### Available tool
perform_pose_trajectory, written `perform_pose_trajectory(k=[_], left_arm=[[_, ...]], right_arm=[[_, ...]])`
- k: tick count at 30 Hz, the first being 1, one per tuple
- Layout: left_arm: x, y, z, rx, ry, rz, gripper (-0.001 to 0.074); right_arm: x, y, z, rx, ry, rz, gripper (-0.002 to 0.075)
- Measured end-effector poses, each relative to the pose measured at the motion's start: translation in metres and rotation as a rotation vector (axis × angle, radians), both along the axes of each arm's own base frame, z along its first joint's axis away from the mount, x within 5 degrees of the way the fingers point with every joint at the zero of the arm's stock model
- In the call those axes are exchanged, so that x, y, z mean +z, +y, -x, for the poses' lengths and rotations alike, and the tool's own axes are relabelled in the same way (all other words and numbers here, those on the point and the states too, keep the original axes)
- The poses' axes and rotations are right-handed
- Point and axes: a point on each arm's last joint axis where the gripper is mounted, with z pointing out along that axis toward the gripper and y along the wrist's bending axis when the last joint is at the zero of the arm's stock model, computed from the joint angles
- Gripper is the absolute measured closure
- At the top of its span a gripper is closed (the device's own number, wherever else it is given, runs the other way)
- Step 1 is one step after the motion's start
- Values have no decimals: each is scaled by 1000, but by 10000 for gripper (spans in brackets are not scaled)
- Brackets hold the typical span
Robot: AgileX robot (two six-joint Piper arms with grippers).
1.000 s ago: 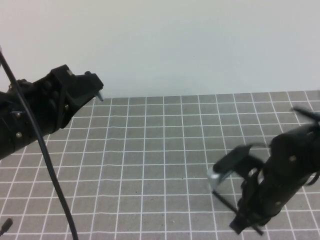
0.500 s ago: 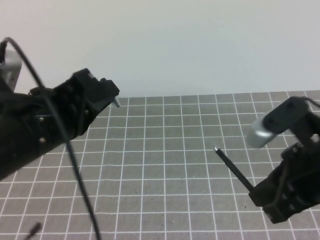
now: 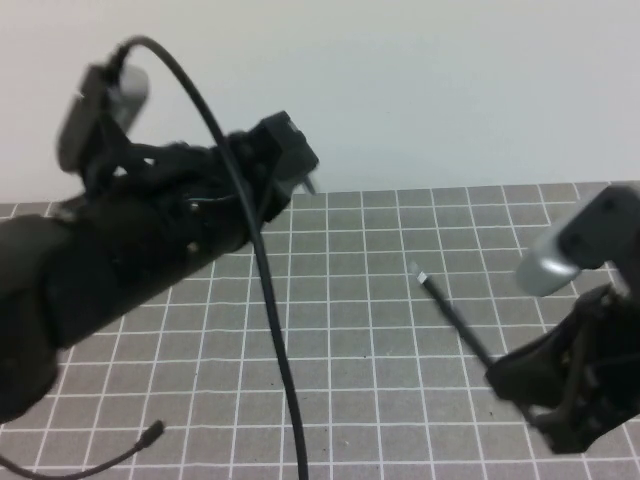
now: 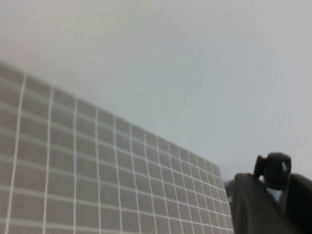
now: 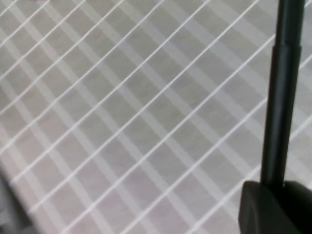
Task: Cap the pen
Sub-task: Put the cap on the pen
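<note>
Two black robot arms are raised over a grey gridded mat (image 3: 330, 300). At the near right, the right gripper (image 3: 500, 375) is clamped on the pen (image 3: 452, 320), which slants up and left, pale tip free in the air. At the far left, the left gripper (image 3: 300, 172) seems to pinch a small dark piece, perhaps the cap (image 4: 273, 168); its jaws are mostly hidden.

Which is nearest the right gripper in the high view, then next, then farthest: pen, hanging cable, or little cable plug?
1. pen, held in the right gripper, low right.
2. hanging cable, centre, beneath the raised left gripper.
3. cable plug, near left corner.
</note>
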Motion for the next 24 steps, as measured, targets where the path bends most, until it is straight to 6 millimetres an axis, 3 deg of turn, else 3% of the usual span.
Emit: perform_pose_trajectory(k=[6,11,15,24], left_arm=[[-22,-20,-10,-80,132,56,659],[-35,-31,-14,-155,164,39,659],[-33,-30,-15,-161,115,-11,659],[-2,-34,-20,-183,-28,-33,659]], right_arm=[[1,-4,-1,6,-53,50,669],[4,-1,-1,-11,-42,-13,669],[4,2,1,-13,0,-54,669],[7,4,1,-18,0,-95,669]])
